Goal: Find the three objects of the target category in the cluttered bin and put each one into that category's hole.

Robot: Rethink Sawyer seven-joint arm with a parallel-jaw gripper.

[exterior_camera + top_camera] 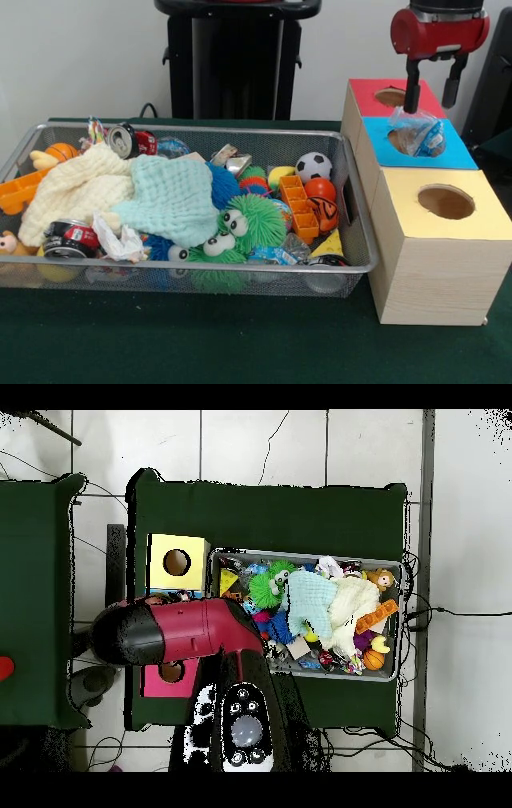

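Above the blue-topped middle section of the pale wooden sorting box (436, 240), the red and black gripper (432, 100) hangs with its two dark fingers (412, 88) spread apart and pointing down. A crumpled clear plastic bag with blue print (416, 132) sits directly under them, resting in and over the blue section's round hole (400, 140); the left finger's tip meets the top of the bag, but a firm pinch cannot be made out. Any writing on the bag is too small to read.

The box has three tops in a row: red (384, 98) farthest, blue in the middle, yellow (446, 202) nearest, each with a round hole.

Just beside the box on the green tabletop (240, 344) stands the wire mesh bin (192, 276), heaped with clutter. A cream knitted cloth (76, 192) and a pale mint cloth (172, 200) lie across the middle. A green spiky toy with googly eyes (240, 228) sits at the front, an orange plastic grid block (298, 206) near a small soccer ball (314, 166) and an orange ball (320, 189). Red crushed drink cans (128, 142) lie at the back left and front left; their labels cannot be read.

From overhead, the red arm (190, 632) covers the box's middle section.
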